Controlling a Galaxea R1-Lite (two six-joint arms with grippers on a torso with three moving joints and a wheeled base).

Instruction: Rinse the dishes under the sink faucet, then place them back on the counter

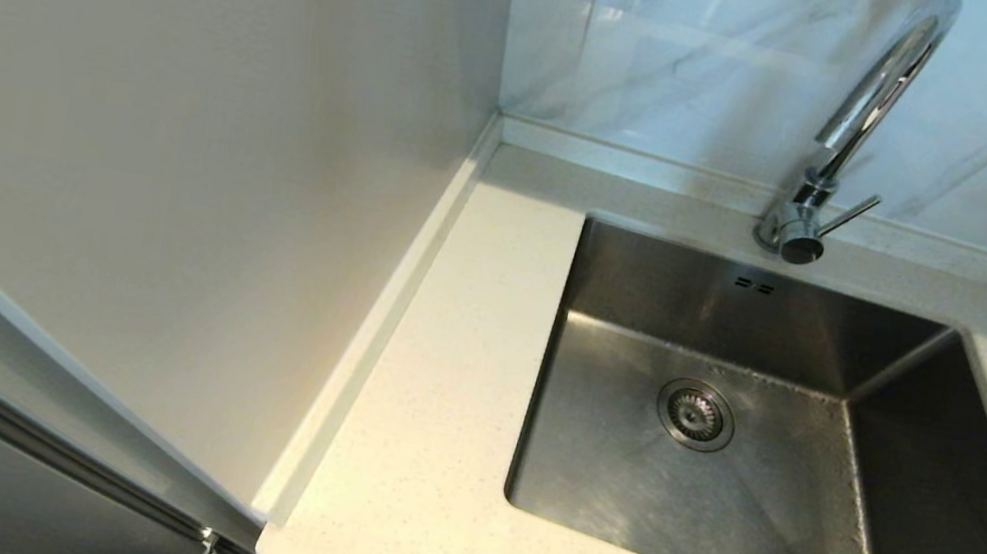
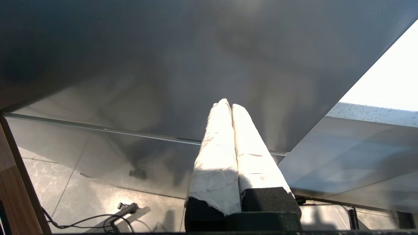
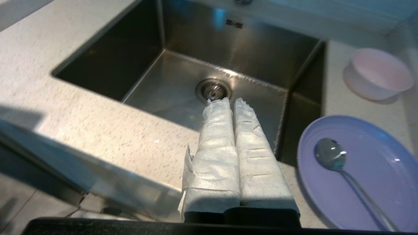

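Nothing lifted yet — dishes sit dry at the frame's right edge.

The lavender plate [image 3: 359, 173] lies on the counter [image 1: 419, 467] at lower right, spoon [image 3: 346, 169] loose in it, pink bowl [image 3: 378, 73] above; the spoon could well slide off into the sink [image 1: 729, 440] if that plate tips. The faucet [image 1: 850, 127] stands upper right. The right gripper [image 3: 228, 101] hovers at the sink's near rim, fingers pressed together, empty; the left gripper [image 2: 227, 103], likewise closed, hangs parked above counter height.

Brushed steel sink [image 1: 715, 519]; shiny chrome faucet [image 1: 862, 119]; speckled matt stone counter [image 1: 440, 410]; glossy lavender plate [image 3: 375, 182].
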